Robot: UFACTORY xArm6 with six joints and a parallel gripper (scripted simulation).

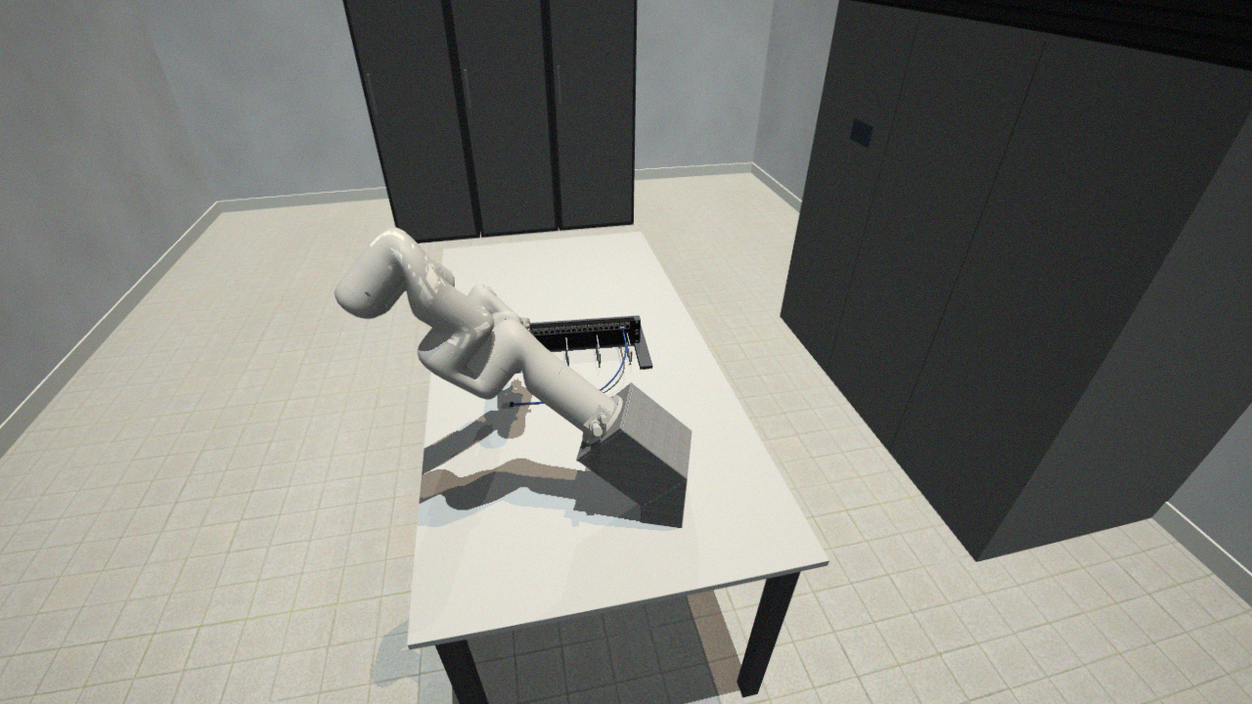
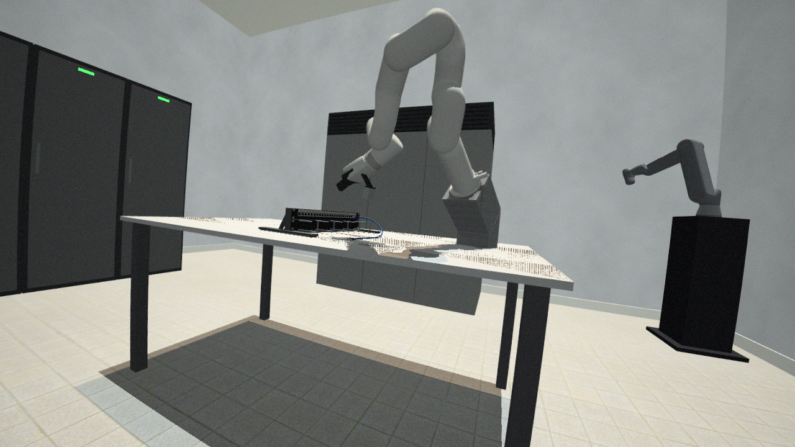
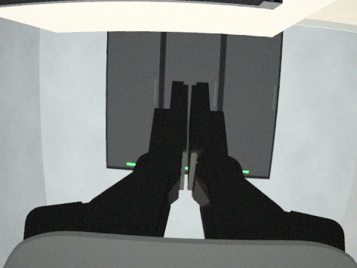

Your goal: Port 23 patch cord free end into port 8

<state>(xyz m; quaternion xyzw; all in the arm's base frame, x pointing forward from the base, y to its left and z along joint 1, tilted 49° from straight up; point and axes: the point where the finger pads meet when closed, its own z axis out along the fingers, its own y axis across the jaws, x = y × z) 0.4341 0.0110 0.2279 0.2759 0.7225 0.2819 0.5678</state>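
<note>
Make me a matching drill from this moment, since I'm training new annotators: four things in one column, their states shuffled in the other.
Things:
1. gripper
2. cord's free end
3. rack
4. base block

States:
A. lies loose on the table
B. stands on the table, blue cord plugged near one end
C. shut on nothing, raised in the air
D. grey, under the arm's foot

Pairs: 1-C, 2-A, 3-B, 4-D

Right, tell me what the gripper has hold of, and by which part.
Nothing. The gripper is shut on itself in the air, fingers together, while the patch cord's free end lies on the table.
</note>
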